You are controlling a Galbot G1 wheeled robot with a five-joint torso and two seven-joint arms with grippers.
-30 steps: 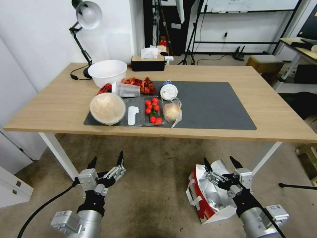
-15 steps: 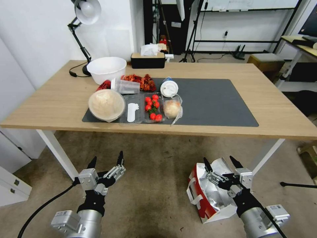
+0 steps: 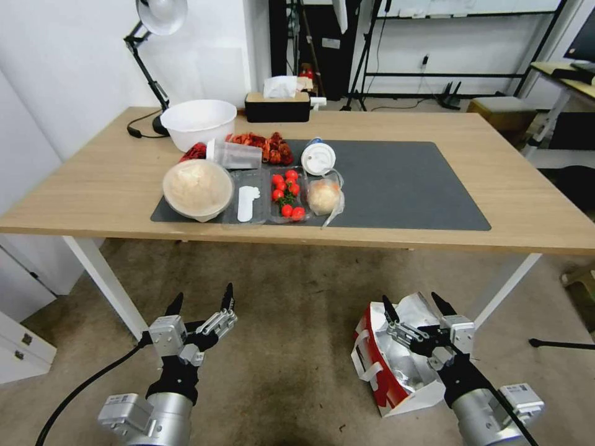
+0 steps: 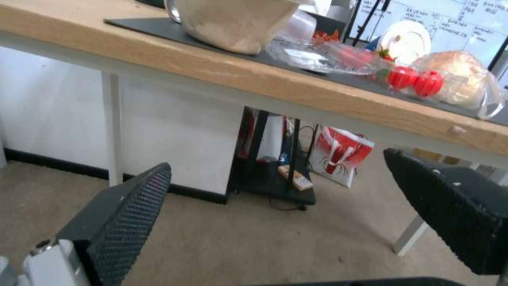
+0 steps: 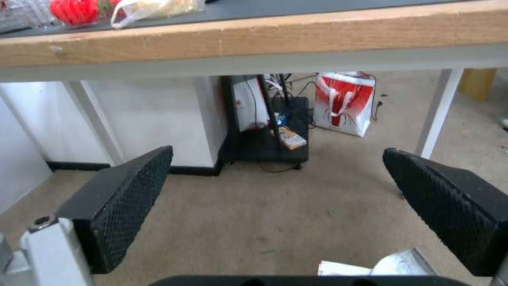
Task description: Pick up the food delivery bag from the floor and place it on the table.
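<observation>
Stained carpet floor (image 3: 297, 347) lies below the counter (image 3: 99, 186); the food delivery bag (image 3: 396, 365) sits under the right gripper (image 3: 416, 305), jaws released. The left gripper (image 3: 199, 299) hovers likewise released.

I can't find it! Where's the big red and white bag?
In the head view, the food delivery bag sits on the floor at the robot's right, under the open right gripper, before the table.
</observation>
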